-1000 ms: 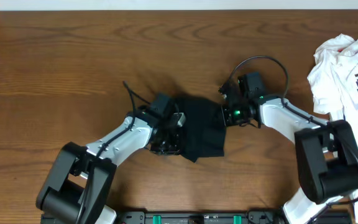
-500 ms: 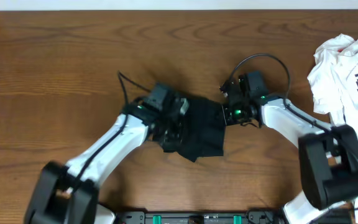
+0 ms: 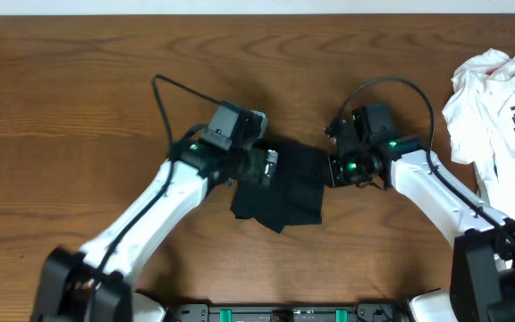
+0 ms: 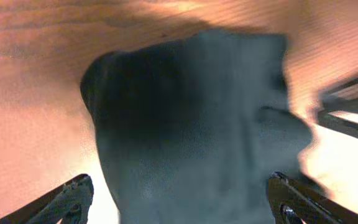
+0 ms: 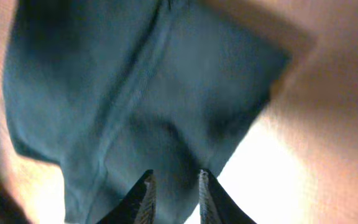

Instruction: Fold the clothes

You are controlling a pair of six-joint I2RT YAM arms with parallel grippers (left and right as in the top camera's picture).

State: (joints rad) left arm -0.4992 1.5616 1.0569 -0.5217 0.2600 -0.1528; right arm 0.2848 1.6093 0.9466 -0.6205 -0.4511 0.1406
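White pile [image 3: 497, 94] well apart from black garment [image 3: 286, 186]

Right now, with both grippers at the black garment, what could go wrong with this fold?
The left gripper is open over the black garment, gripping nothing; if only the right gripper pulls, the cloth may drag or bunch rather than fold.
The right gripper's fingers stand close together at the garment's edge, but a firm hold is not clear, so a lift may slip.
The white clothes lie near the right arm; a wide swing might snag them.
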